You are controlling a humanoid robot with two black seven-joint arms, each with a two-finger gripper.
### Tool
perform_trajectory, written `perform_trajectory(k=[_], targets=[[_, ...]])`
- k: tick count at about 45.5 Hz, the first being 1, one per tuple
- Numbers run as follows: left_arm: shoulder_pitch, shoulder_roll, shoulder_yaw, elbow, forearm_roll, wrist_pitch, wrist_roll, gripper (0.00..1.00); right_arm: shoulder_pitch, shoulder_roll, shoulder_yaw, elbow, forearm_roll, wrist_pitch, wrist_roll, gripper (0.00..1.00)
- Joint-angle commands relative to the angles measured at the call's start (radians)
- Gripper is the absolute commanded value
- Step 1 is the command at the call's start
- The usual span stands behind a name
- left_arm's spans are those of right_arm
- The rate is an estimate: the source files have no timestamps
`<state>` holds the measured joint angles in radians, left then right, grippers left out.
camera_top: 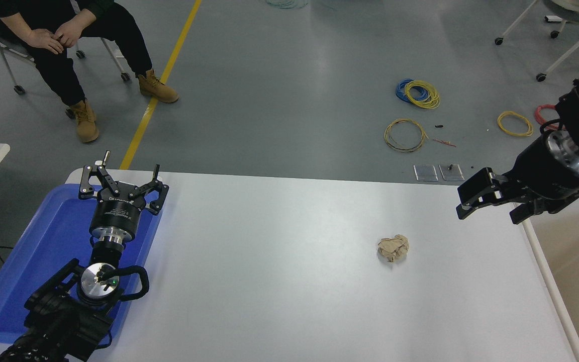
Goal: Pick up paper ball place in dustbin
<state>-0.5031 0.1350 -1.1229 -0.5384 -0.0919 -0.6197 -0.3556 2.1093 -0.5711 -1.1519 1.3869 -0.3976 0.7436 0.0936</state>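
Left of right gripper, well apart: paper ball; fingers seemingly spread.

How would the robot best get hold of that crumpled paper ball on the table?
Probably from straight above, closing across the paper ball at its widest middle. It is roughly round, wrinkled and lying free on the table, so any side works. The right tool, open nearby, seems best placed.

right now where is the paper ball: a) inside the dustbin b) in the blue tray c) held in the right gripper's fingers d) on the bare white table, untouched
d: the paper ball lies alone on the white table, with the right gripper hovering open above and to its right, not touching it.
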Motion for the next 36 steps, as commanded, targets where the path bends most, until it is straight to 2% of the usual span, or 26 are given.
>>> perform_trajectory(k=[1, 36], targets=[[0.0, 0.0, 0.0, 0.0, 0.0, 0.0, 0.001, 1.0, 0.0, 0.0, 0.001, 0.0, 0.0, -0.001, 0.0, 1.0], [0.0, 0.0, 0.0, 0.0, 0.0, 0.0, 0.001, 1.0, 0.011, 0.016, 0.001, -0.014, -0.003, -0.001, 0.0, 1.0]])
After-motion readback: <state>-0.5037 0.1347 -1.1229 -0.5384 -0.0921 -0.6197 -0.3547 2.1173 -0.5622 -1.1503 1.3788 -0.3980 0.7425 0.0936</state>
